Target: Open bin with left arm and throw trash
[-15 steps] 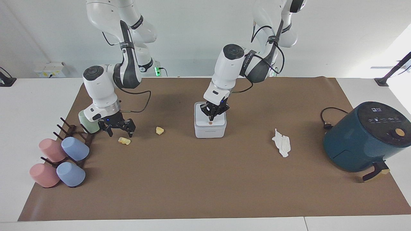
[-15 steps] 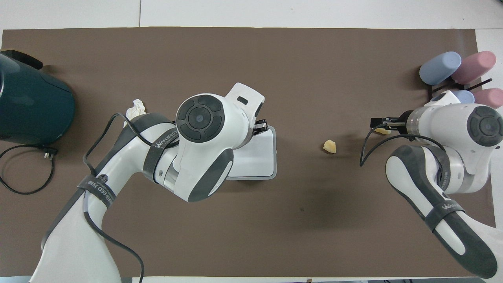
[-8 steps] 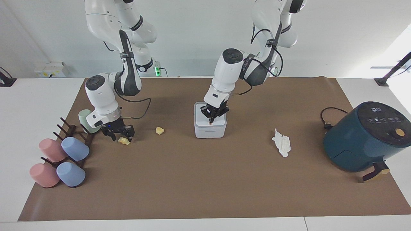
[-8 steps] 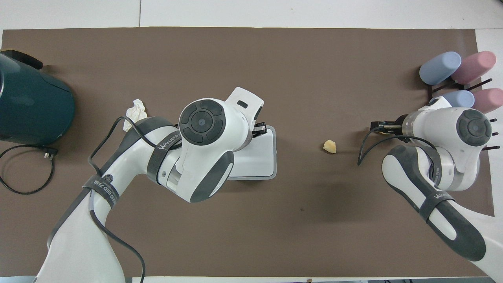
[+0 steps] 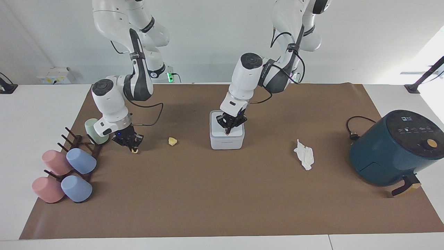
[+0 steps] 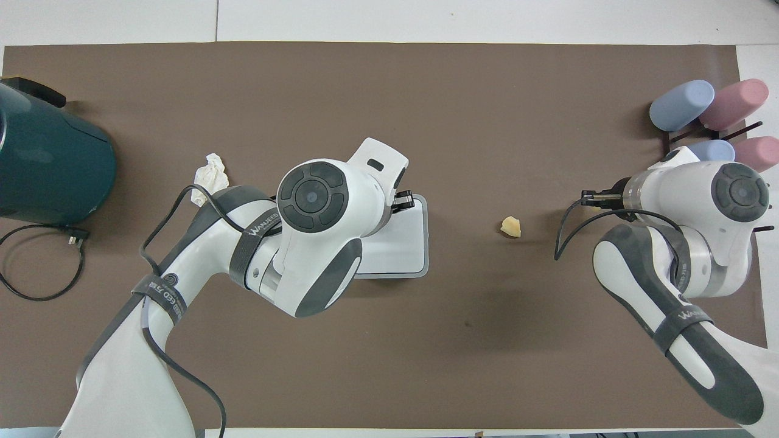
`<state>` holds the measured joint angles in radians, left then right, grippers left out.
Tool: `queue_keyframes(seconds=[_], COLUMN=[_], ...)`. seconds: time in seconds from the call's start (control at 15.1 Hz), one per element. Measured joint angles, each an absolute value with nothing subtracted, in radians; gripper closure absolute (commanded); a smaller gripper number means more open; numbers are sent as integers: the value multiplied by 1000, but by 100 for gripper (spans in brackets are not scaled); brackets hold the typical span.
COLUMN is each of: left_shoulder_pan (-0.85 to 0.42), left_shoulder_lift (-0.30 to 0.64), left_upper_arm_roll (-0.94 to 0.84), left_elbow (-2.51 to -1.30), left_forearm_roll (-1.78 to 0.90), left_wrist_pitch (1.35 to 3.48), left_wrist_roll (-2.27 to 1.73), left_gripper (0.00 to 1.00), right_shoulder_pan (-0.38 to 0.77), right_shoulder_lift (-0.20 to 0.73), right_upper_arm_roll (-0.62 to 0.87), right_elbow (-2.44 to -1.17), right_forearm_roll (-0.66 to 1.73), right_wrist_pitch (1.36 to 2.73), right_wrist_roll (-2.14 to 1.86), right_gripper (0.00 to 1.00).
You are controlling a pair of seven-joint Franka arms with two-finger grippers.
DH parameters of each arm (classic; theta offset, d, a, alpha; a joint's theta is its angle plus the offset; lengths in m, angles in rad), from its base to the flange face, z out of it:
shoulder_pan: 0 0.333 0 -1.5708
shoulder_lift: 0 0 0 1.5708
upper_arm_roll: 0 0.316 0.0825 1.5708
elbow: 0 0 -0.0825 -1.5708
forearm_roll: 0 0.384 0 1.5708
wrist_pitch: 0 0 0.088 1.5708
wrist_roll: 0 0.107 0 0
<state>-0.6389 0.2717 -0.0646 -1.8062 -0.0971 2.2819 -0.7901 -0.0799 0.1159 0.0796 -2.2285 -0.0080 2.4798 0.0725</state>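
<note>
With the bin (image 5: 227,136) mid-surface, the left claw (image 5: 228,131) presses its closed tips on the lid button while the right claw (image 5: 133,149) pinches one yellow lump (image 5: 134,150) at the surface; next, I judge, the lid must spring open.

Sitting at the left arm's end of the table: a dark teal air fryer (image 5: 395,147), its black cord (image 5: 354,127) curling on the brown mat (image 5: 222,201) just beside it, on the side nearer the robots. Hanging out at the right arm's end: a dark peg rack (image 5: 78,144) carrying two pink cups (image 5: 55,162) and two blue cups (image 5: 80,160) lying tipped on their sides, with a pale green cup (image 5: 95,130) sitting at the rack's end nearer the robots. Covering most of the white table (image 5: 34,114), that mat.
</note>
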Motion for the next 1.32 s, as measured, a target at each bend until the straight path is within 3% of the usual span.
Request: queue_keyframes(seconds=[0.53,0.93,1.12,1.19,1.26,1.32], left_shoulder_pan=[-647,-616,-552,-517,-476,-430], left_shoulder_lift=[264,171,106,95,90,89], left_upper_arm_roll=[-60,-50,-45,-43,-40,-38], left_elbow=[-1814,-1811,-1812,-1814,-1818,-1827], left_forearm_roll=[-80,-80,-80,-80,-80,-80], left_wrist_pitch=[2291,2156,2028,1994,1973,1965], left_wrist_roll=[-789,-770,-635,-557,-470,-383], left_gripper=[100,100,100,80,28,0], right_shoulder_pan=[24,48,129,174,226,277], right_shoulder_lift=[-154,-164,-154,-152,-148,-141], right_upper_arm_roll=[88,91,93,94,95,97], right_elbow=[-2131,-2097,-2097,-2097,-2097,-2098], right_forearm_roll=[-8,-7,12,36,53,60], right_wrist_pitch=[2110,2056,2073,2089,2107,2134], right_wrist_roll=[98,132,272,335,406,478], right_gripper=[100,100,100,100,100,100])
